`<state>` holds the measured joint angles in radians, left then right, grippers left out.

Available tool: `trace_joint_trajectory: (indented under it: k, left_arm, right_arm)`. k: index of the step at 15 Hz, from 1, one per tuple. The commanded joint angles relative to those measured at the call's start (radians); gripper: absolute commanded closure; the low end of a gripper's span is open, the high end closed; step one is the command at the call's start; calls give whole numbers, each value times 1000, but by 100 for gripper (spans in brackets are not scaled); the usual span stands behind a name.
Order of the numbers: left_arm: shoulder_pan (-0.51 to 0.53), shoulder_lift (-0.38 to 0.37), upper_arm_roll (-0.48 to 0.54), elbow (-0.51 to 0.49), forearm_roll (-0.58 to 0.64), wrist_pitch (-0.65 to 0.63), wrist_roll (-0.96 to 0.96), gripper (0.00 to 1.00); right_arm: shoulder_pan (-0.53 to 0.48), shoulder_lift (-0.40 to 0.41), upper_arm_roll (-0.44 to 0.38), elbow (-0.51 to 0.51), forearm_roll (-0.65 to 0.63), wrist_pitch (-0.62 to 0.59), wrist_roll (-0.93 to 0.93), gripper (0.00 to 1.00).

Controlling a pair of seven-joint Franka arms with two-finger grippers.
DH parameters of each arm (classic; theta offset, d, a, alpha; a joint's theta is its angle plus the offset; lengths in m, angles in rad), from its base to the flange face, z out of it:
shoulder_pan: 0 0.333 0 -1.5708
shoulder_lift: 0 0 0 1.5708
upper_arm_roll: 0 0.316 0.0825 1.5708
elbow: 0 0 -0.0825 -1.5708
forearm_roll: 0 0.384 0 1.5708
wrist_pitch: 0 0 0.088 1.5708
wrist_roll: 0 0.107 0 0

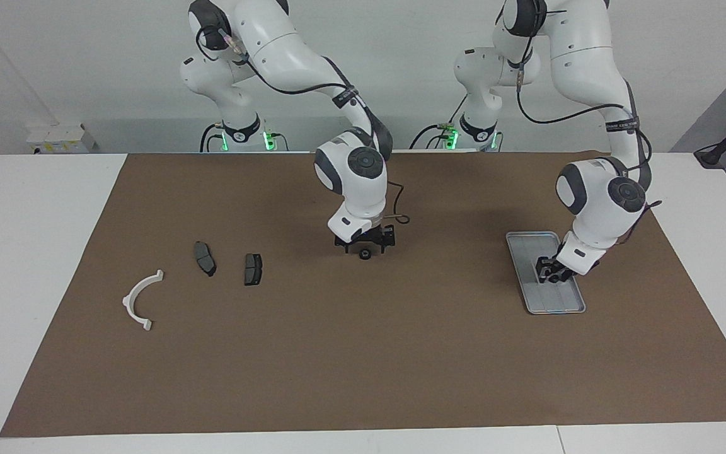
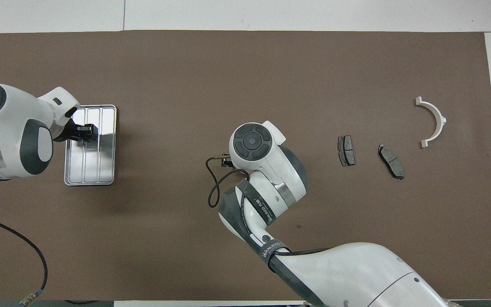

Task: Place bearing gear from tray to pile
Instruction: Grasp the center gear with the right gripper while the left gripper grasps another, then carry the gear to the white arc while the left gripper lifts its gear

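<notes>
Brown mat [image 1: 363, 353] on white table [image 1: 35, 252]

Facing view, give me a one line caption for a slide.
Left gripper low in the tray; right gripper over a small black part mid-mat.

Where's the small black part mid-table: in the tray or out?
Out: small black part lies on the mat under the right gripper, well apart from the tray.
</notes>
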<state>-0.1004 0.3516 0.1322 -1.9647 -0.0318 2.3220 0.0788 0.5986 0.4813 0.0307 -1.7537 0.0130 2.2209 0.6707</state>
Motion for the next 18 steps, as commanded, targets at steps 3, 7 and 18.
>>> trace_joint_trajectory:
  k: [3, 7, 18]
  left_arm:
    - [4, -3, 0, -28, 15, 33, 7, 46]
    - [2, -3, 0, -29, 15, 34, 9, 48]
    - [-1, -6, 0, -51, 15, 51, 16, 83]
  right_arm:
    - [-11, -21, 11, -32, 16, 26, -25, 0]
    - [-11, -20, 11, -32, 15, 31, -23, 0]
    - [-11, -12, 11, -40, 16, 54, -13, 4]
